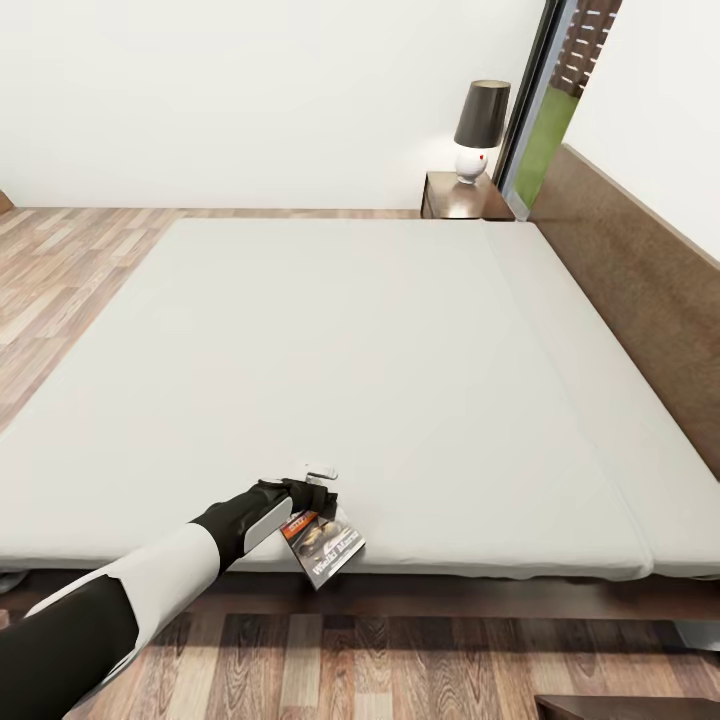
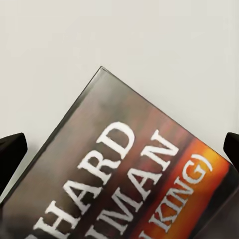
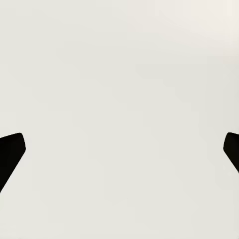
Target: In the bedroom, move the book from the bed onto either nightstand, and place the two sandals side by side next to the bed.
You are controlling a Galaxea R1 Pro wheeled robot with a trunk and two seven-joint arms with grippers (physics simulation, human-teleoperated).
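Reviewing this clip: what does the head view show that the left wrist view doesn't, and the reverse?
Head view alone: the low dark brown wooden nightstand with a dark-shaded lamp, the long brown headboard, and the wood floor.

Left wrist view alone: close white "HARD" and "KING)" lettering and an orange band.

Both: the thin dark paperback book at the left gripper, on the pale grey mattress.

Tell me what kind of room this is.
A bedroom, most likely: a very large low bed with a flat pale grey mattress and long brown wooden headboard, plus a dark brown nightstand carrying a white-based, dark-shaded table lamp, over wood plank flooring.
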